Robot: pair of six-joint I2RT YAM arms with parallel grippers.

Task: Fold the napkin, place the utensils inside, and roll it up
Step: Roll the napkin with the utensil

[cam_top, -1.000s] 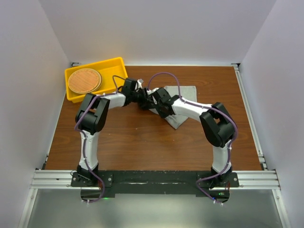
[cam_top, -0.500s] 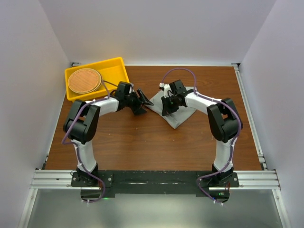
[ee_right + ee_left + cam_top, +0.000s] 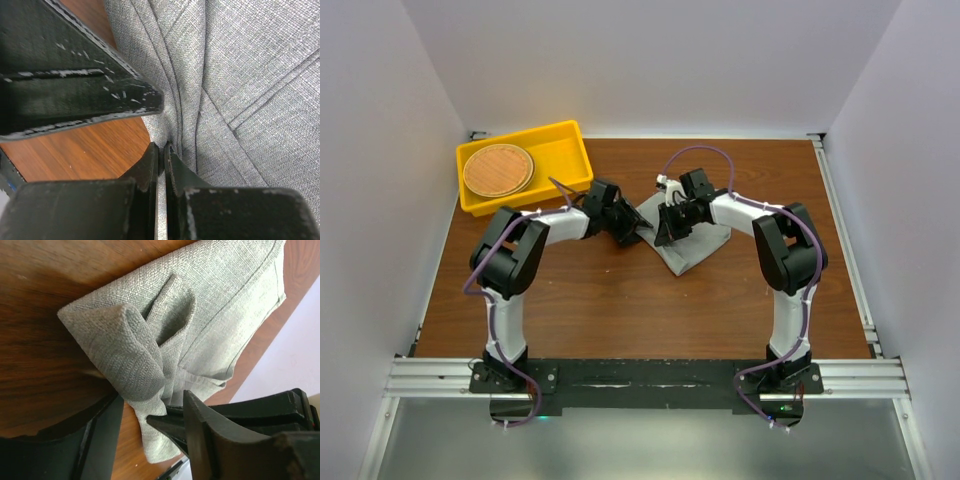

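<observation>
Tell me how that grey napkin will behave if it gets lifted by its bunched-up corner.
Probably floppy: the napkin humps and creases at its corner, so it should drape, not hold shape. The coarse weave suggests it won't slip from a grip. Folded in layers, it may well unfold if raised by one layer.

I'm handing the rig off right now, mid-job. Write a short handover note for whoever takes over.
Left gripper: jaws apart astride a bunched fold of the napkin; firm grip unclear.
Right gripper: shut, tips at the napkin's edge.
Napkin: folded and rumpled on the table. Utensils: not visible in any view.
Done: napkin folded.
To do: check whether the utensils are inside, then roll it up.
</observation>
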